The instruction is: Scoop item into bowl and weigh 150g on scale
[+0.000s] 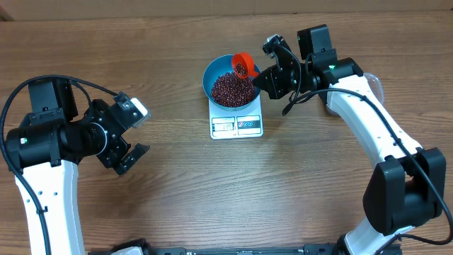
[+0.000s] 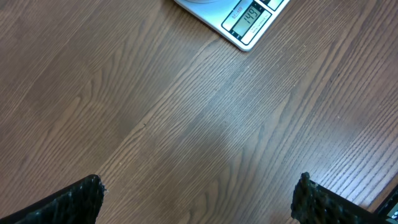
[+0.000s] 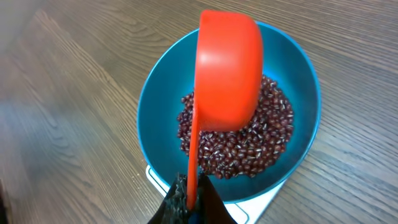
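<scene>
- Pouring is the step in hand: the right gripper (image 3: 189, 202) is clenched on the handle of the red scoop (image 3: 229, 74), which is tipped over the blue bowl (image 3: 155, 106).
- Beans (image 3: 249, 143) lie in a loose heap across the bowl's bottom, well below the rim; the overhead view seems to show a few dark ones in the scoop.
- The bowl sits on the white scale (image 1: 237, 126), its display facing the near edge of the table.
- The digits look just short of the target, though they are small.
- The next move likely calls for a gentle trickle, stopping when the display reaches the target.
- The left gripper (image 1: 138, 133) hangs released and empty over bare table (image 1: 212, 191), well apart from the scale.
</scene>
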Robot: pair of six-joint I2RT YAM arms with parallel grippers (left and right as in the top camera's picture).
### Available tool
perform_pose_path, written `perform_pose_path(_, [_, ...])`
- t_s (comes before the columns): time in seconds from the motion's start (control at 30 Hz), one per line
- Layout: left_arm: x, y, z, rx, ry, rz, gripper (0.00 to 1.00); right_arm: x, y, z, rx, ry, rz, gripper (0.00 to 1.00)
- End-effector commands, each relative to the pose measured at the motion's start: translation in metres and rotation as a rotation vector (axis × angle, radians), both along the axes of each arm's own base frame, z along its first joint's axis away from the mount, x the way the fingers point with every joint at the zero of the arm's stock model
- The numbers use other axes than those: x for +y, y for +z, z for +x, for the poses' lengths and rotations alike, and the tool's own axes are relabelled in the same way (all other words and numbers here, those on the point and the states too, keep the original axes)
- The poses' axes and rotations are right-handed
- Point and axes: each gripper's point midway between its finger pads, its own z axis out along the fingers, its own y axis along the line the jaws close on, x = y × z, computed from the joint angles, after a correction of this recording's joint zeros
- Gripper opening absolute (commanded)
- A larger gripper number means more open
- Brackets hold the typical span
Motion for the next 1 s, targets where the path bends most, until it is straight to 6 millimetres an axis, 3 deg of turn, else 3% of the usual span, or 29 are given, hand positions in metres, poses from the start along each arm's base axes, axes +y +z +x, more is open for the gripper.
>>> perform_pose_path(0.0, [0.001,0.000,0.000,-0.007,-0.027,0.019,1.00,0.000,0.025,0.001,-0.066,-0.004,0.001,0.04])
perform_pose_path(0.77, [0.001,0.000,0.000,-0.007,-0.027,0.019,1.00,-0.001,0.021,-0.005,-0.036,-0.002,-0.007,0.04])
perform_pose_path(0.97, [0.001,0.000,0.000,-0.007,-0.027,0.019,1.00,0.017,0.041,-0.022,0.003,0.110,0.162,0.04])
